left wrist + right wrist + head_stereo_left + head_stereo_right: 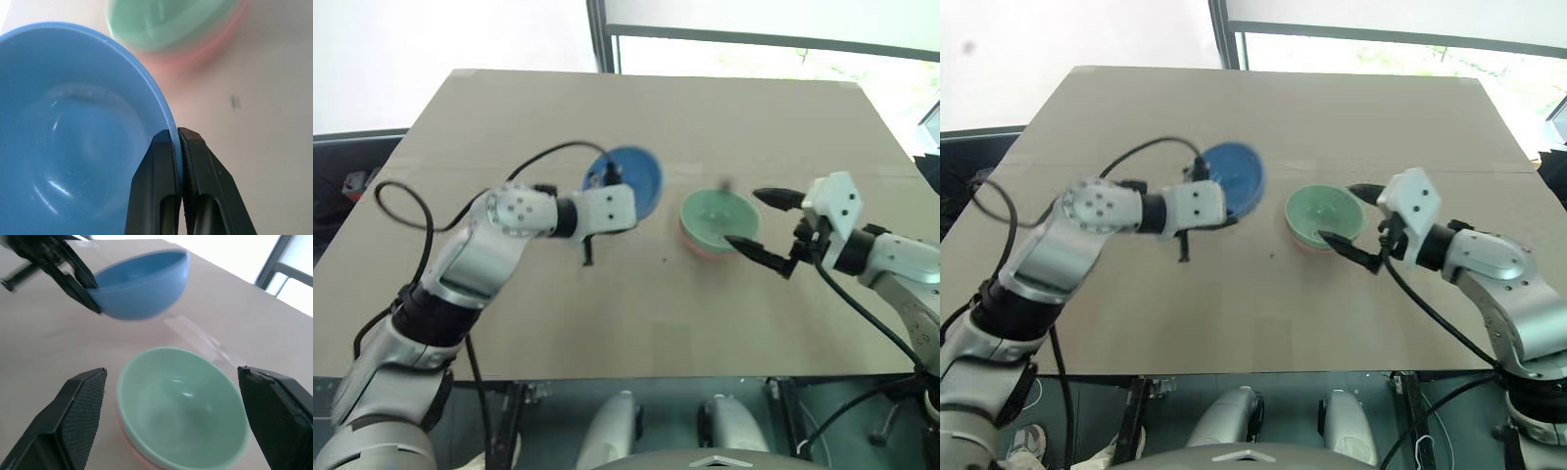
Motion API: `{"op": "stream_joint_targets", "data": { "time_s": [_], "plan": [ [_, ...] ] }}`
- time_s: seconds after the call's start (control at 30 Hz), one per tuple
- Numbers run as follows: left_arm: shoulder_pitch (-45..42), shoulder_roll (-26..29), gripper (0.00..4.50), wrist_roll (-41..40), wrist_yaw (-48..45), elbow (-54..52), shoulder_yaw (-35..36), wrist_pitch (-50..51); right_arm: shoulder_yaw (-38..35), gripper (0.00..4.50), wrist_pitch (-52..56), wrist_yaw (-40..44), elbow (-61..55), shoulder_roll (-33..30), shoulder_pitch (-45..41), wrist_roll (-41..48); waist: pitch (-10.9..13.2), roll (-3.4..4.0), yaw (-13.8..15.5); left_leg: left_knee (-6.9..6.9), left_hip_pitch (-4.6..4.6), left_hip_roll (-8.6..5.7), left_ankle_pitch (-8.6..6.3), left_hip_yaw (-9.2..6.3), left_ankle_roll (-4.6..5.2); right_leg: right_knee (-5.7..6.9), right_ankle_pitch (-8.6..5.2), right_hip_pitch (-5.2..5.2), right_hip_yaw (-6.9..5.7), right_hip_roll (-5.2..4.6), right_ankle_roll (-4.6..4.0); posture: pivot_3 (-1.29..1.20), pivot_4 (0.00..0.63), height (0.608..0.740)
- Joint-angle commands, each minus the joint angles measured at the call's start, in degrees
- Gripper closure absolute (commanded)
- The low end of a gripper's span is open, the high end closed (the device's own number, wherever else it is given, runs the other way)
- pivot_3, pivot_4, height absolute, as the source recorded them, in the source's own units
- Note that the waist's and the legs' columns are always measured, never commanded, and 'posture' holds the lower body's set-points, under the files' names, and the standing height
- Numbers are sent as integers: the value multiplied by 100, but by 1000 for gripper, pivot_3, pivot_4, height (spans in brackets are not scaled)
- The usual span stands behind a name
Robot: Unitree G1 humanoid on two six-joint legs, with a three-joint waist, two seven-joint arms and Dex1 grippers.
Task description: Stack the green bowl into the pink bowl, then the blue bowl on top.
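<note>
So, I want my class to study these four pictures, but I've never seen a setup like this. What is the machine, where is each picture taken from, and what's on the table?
It is a two-armed humanoid robot. Two pictures come from cameras in its head, looking down over a tan table. The other two come from a camera on each wrist, looking along that arm's black fingers. The left tool is shut on the rim of the blue bowl, holding it above the table. The green bowl sits nested inside the pink bowl. The right tool is open, a finger on either side of that stack.
</note>
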Motion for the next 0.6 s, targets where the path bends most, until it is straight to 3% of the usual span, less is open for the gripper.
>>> {"op": "stream_joint_targets", "data": {
  "time_s": [0.03, 0.27, 0.37, 0.53, 0.57, 0.6],
  "plan": [
    [-363, -353, 4470, -368, -384, 108, -5, -282, -886, 0, -61, -258, -401, 214, 219, 582, 1, 4, -22, 0, 3, 0, 0, 0, 0, 0, 0, 3, 0, 0, 0, 0, 150, 740],
    [-808, -1010, 4470, 98, -790, 1472, -620, -1586, -1965, 0, -134, 220, -1118, -308, 2192, 464, 0, 4, -33, 3, 11, -8, 1, 7, 0, 2, 0, 11, 1, 11, 1, 0, 150, 740],
    [-1095, -1353, 4470, 411, -739, 2261, -786, -2274, -2843, 0, -218, 515, -1308, -257, 3005, 730, 1, 3, -8, 18, 7, -16, -1, 13, 4, 2, 1, 16, 6, 8, 4, 0, 150, 740],
    [-1381, -1695, 4470, 425, -1111, 2974, -844, -2682, -3193, 0, -418, 519, -1412, -194, 3424, 822, 1, 1, -44, 50, 9, -15, -1, 23, 10, 0, 11, 26, 17, 9, 23, 0, 150, 740],
    [-1388, -1706, 3770, 429, -1192, 3029, -843, -2758, -3167, 0, -447, 471, -1444, -181, 3424, 842, 1, 1, -65, 53, 13, -12, -1, 28, 11, -1, 13, 27, 21, 10, 26, 0, 150, 740],
    [-1389, -1729, 3604, 418, -1250, 3073, -829, -2822, -3125, 0, -457, 431, -1467, -179, 3410, 875, 1, 1, -77, 54, 16, -10, -1, 32, 11, -1, 13, 28, 25, 10, 27, 0, 150, 740]
  ]
}}
